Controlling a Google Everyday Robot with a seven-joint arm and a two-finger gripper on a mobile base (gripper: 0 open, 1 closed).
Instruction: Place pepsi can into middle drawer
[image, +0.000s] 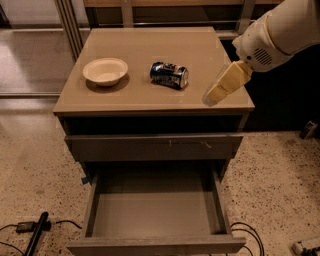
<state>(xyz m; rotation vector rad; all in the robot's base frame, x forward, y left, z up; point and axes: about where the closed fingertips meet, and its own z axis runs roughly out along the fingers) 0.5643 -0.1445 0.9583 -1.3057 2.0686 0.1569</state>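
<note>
The pepsi can (169, 75) lies on its side on the tan cabinet top (150, 50), dark blue with silver ends. The middle drawer (155, 210) is pulled open below, a wide grey box with a bare floor. My gripper (215, 95) with cream fingers hangs from the white arm at the right, above the top's right front part, a short way right of the can and apart from it. It holds nothing that I can see.
A cream bowl (105, 71) sits on the top left of the can. A shut grey drawer front (152, 146) with small scuffs lies above the open drawer. Cables (30, 227) lie on the speckled floor at both lower corners.
</note>
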